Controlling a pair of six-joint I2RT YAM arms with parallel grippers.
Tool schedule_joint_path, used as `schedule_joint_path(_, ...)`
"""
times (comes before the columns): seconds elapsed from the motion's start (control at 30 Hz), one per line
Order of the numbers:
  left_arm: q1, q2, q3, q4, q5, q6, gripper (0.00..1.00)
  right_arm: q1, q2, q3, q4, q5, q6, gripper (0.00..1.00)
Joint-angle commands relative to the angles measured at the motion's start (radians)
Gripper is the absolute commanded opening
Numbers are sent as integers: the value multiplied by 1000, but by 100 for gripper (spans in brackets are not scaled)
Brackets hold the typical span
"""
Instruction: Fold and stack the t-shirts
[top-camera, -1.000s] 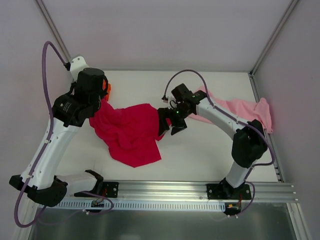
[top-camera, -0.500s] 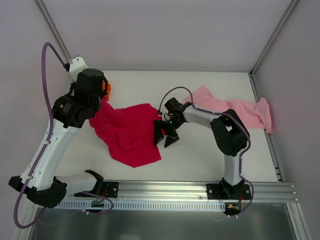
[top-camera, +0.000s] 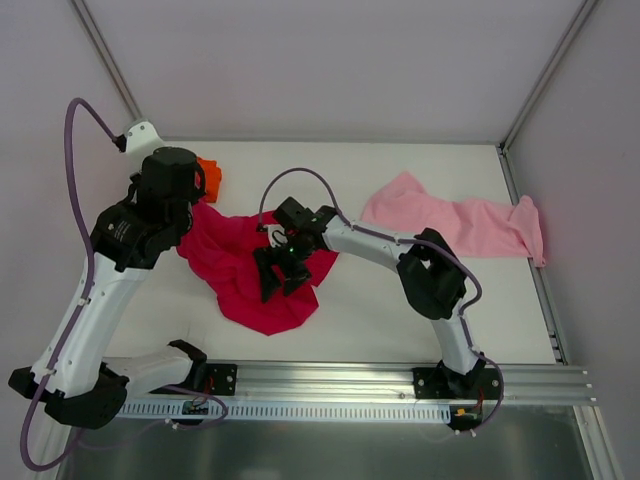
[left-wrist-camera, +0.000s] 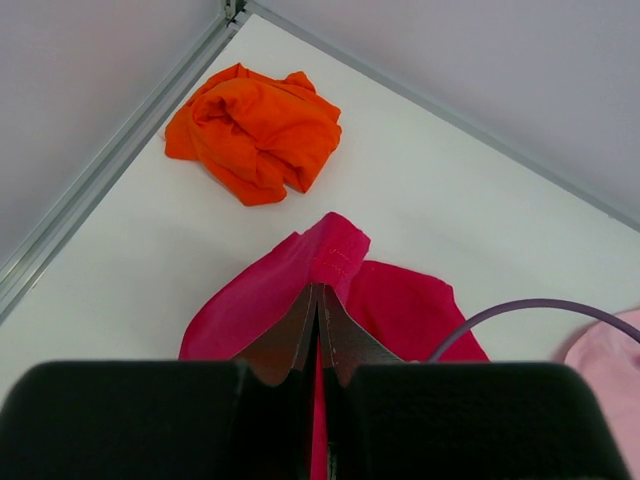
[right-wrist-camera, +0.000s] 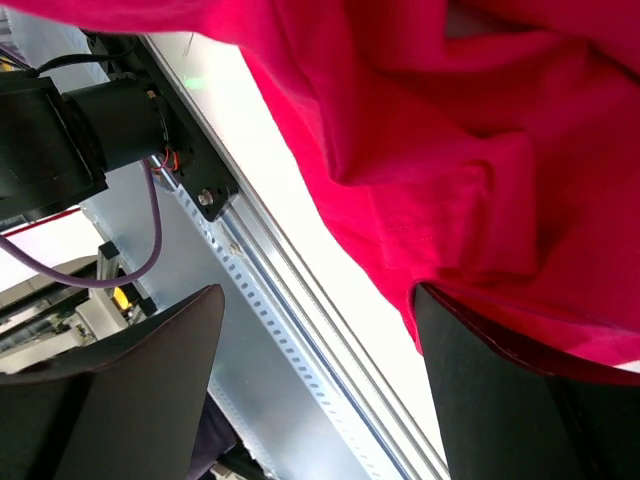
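Observation:
The crimson red t-shirt (top-camera: 245, 275) lies crumpled on the white table, left of centre. My left gripper (left-wrist-camera: 318, 296) is shut on a fold of the red t-shirt (left-wrist-camera: 330, 255), which runs between its pads. In the top view the left wrist (top-camera: 168, 185) hides those fingers. My right gripper (top-camera: 280, 283) hovers open over the red shirt's middle; the red t-shirt (right-wrist-camera: 450, 130) brushes its right finger (right-wrist-camera: 500, 400) in the wrist view. The orange t-shirt (top-camera: 210, 178) (left-wrist-camera: 255, 125) sits bunched in the back left corner. The pale pink t-shirt (top-camera: 460, 225) is spread at the right.
A metal rail (top-camera: 330, 380) (right-wrist-camera: 300, 330) runs along the table's near edge, carrying both arm bases. Frame posts (top-camera: 540, 75) and grey walls close in the back and sides. A purple cable (top-camera: 290, 180) loops above the right wrist.
My right gripper has swung left from the red shirt's right edge to above its middle. The left arm has shifted slightly left with its fold, uncovering more of the orange shirt.

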Motion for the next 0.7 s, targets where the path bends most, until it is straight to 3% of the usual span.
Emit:
schedule_joint_path(0.0, -9, -31, -40, 41, -41, 10, 0, 7, 10, 16, -77, 63, -13, 81)
schedule_joint_path(0.13, -7, -71, -100, 92, 14, 39, 0, 15, -10, -95, -27, 101, 13, 81)
schedule_joint_path(0.27, -9, -96, -128, 85, 72, 32, 0, 46, -39, -133, -52, 253, 27, 81)
schedule_joint_path(0.43, -9, -157, -212, 120, 91, 22, 0, 93, -88, -91, -166, 519, -33, 81)
schedule_joint_path(0.67, -9, -165, -217, 134, 95, 47, 0, 96, -215, -20, -250, 707, -81, 82)
